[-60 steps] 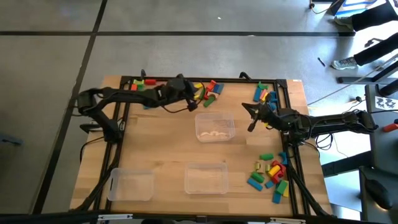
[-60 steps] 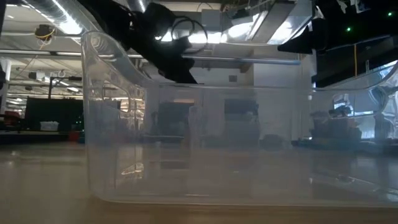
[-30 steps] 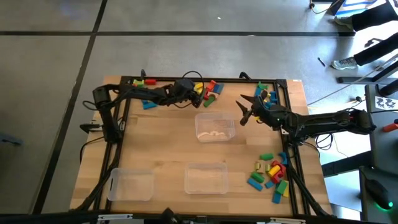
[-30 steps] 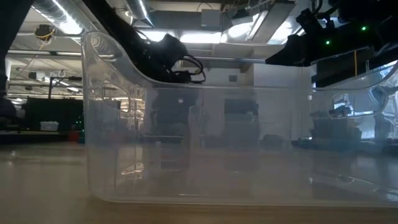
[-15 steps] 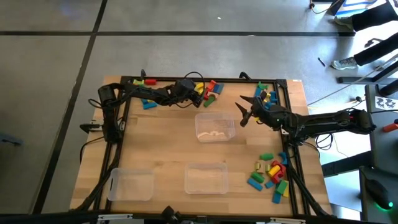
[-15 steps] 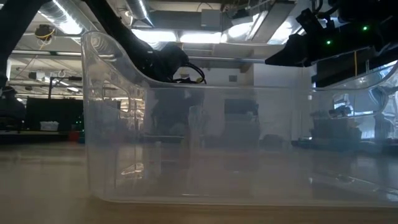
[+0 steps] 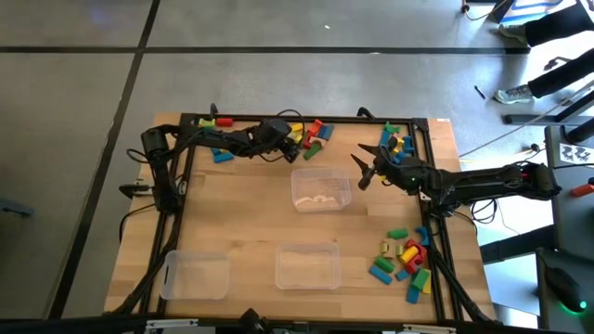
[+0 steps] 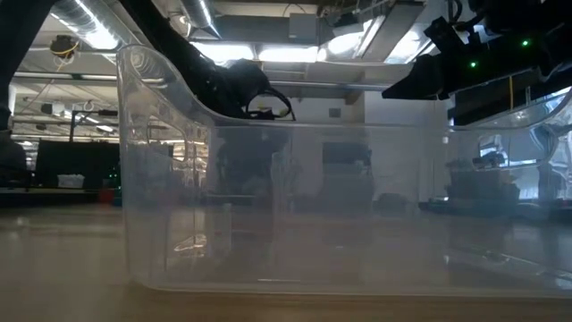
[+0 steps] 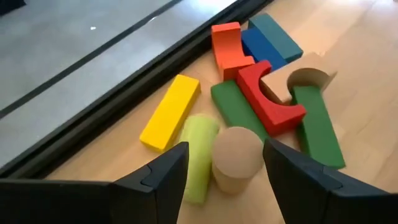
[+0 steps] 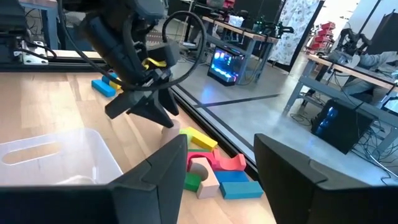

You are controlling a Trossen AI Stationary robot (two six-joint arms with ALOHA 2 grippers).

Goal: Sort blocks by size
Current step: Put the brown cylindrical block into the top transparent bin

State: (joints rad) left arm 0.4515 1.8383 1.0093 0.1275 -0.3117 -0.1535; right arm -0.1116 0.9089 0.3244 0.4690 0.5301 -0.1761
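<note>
Painted blocks lie in several groups: far middle [image 7: 311,134], far left [image 7: 215,125], far right [image 7: 394,141] and near right [image 7: 404,260]. My left gripper [image 7: 286,148] is open at the near-left edge of the far-middle group. In the left wrist view its fingers [image 9: 227,180] stand on either side of a tan cylinder [image 9: 235,158] standing upright on the table, beside a light green cylinder [image 9: 199,155]; I see no touch. My right gripper [image 7: 360,172] [image 10: 221,149] hangs open above the table, right of the middle tray, with nothing between its fingers.
A clear tray [image 7: 321,190] with pale pieces stands mid-table. Two more clear trays [image 7: 197,276] [image 7: 307,265] stand by the near edge; one fills the low view [image 8: 286,206]. A black frame rail [image 9: 112,118] runs just behind the far blocks.
</note>
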